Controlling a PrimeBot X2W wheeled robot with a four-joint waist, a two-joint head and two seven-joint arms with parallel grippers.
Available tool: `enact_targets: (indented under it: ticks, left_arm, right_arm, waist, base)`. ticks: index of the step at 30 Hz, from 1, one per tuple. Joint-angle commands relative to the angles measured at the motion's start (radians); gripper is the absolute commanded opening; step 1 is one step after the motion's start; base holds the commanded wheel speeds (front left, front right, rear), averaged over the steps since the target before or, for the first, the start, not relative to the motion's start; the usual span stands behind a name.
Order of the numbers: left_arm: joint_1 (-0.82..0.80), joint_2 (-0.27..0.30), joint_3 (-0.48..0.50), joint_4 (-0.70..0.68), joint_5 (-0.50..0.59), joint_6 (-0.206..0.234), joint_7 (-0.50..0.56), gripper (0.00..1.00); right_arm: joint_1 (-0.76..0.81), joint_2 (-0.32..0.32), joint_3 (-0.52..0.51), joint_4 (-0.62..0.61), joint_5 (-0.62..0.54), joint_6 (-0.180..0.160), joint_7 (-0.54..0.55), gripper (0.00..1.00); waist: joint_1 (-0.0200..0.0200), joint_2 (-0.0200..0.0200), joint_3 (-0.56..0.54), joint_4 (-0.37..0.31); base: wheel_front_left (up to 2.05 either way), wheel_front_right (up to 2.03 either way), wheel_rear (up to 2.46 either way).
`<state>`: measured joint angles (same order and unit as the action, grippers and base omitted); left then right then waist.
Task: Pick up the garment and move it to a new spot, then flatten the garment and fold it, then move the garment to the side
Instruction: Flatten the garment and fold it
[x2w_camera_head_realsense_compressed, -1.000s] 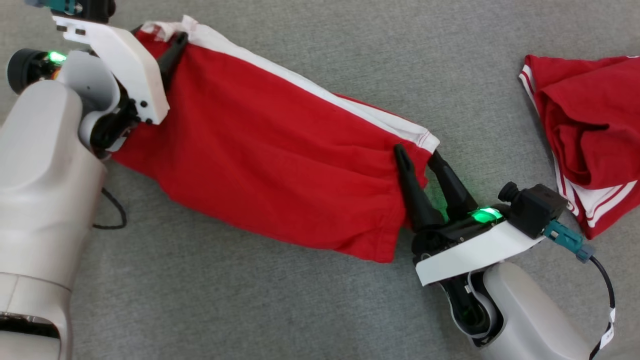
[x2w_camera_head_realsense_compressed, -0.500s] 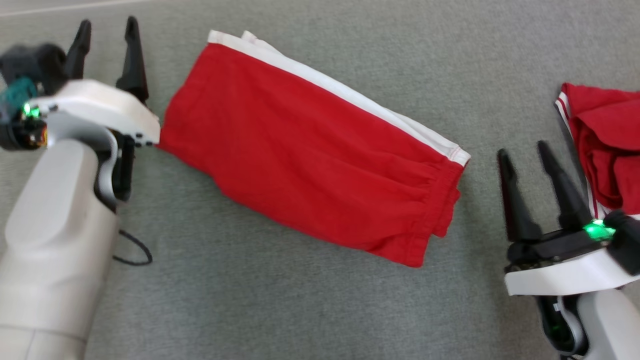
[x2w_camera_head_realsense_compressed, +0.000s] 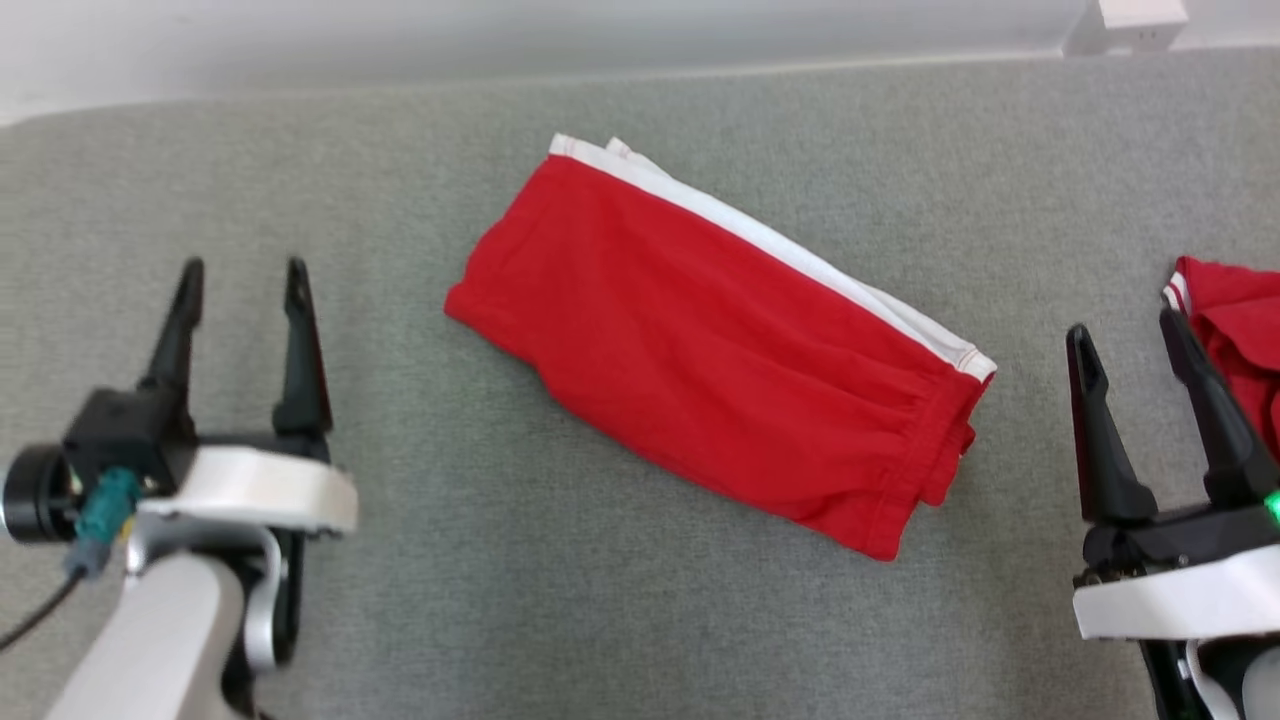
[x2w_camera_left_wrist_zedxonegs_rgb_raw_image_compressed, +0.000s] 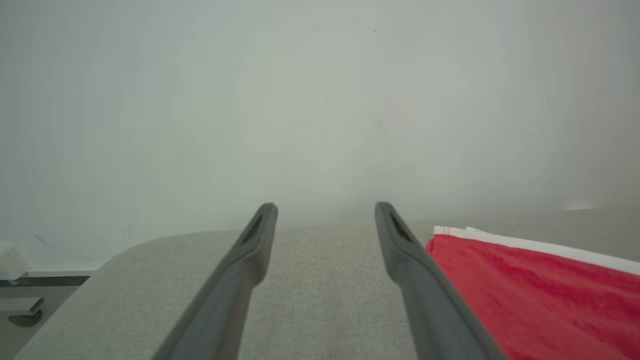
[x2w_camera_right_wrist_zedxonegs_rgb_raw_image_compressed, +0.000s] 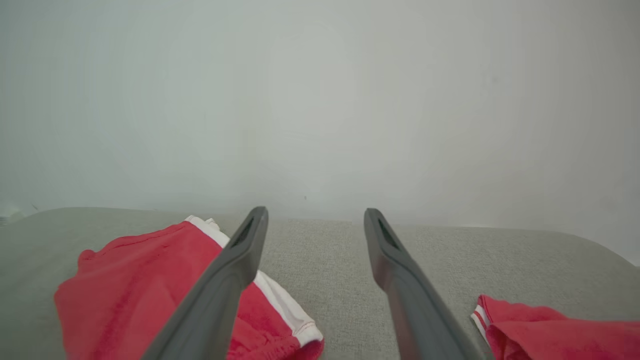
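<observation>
A pair of folded red shorts (x2w_camera_head_realsense_compressed: 720, 350) in soft cloth, with a white stripe along the far edge, lies flat on the grey woven surface (x2w_camera_head_realsense_compressed: 500, 580). In the head view it slants from upper left to lower right, its gathered waistband end toward the right. The left gripper (x2w_camera_head_realsense_compressed: 243, 268) stands well to the left of it, its long dark fingers spread and holding nothing, with bare grey cloth between. The right gripper (x2w_camera_head_realsense_compressed: 1124, 328) is near the waistband end but apart from it, likewise released and empty. Its outer finger crosses in front of the edge of a crumpled red garment (x2w_camera_head_realsense_compressed: 1235, 340) with striped white trim. Beyond the surface rises a pale wall (x2w_camera_head_realsense_compressed: 500, 40), with a small white block (x2w_camera_head_realsense_compressed: 1130, 18) at its foot.
</observation>
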<state>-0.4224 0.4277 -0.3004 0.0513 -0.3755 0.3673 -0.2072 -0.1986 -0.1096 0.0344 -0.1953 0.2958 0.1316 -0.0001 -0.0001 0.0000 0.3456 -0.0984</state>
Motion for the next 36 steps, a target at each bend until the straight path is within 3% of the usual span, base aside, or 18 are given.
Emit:
enact_targets:
  ticks: [1, 10, 24, 27, 31, 36]
  left_arm:
    - [0.030, 0.011, -0.004, -0.024, 0.013, 0.009, 0.012, 1.00]
    - [0.190, 0.036, -0.034, -0.175, 0.015, 0.057, 0.090, 1.00]
    - [0.181, 0.055, -0.038, -0.212, 0.009, 0.052, 0.113, 1.00]
    - [0.104, 0.058, -0.056, -0.210, 0.016, 0.016, 0.130, 1.00]
    - [-0.075, 0.043, -0.106, -0.165, 0.015, -0.068, 0.200, 1.00]
    - [-0.329, -0.024, -0.192, 0.025, -0.017, -0.198, 0.324, 1.00]
  right_arm:
    - [0.021, 0.003, -0.006, -0.011, -0.007, -0.002, 0.004, 1.00]
    - [0.104, 0.031, -0.039, -0.034, 0.003, -0.002, 0.038, 1.00]
    - [0.106, 0.043, -0.050, -0.044, 0.014, -0.002, 0.045, 1.00]
    - [0.096, 0.043, -0.058, -0.055, 0.014, -0.002, 0.047, 1.00]
    - [0.068, 0.038, -0.064, -0.076, 0.016, -0.002, 0.049, 1.00]
    - [0.029, 0.033, -0.057, -0.079, 0.021, -0.002, 0.042, 1.00]
  waist:
    - [0.0001, 0.0000, -0.023, 0.013]
    - [0.0001, 0.0000, -0.073, 0.017]
    - [0.0001, 0.0000, -0.070, 0.022]
    - [0.0001, 0.0000, -0.049, 0.028]
    - [0.0001, 0.0000, 0.005, 0.029]
    - [0.0001, 0.0000, 0.078, 0.016]
  base:
    - [0.00, 0.00, 0.00]
    - [0.00, 0.00, 0.00]
    - [0.00, 0.00, 0.00]
    - [0.00, 0.00, 0.00]
    - [0.00, 0.00, 0.00]
    - [0.00, 0.00, 0.00]
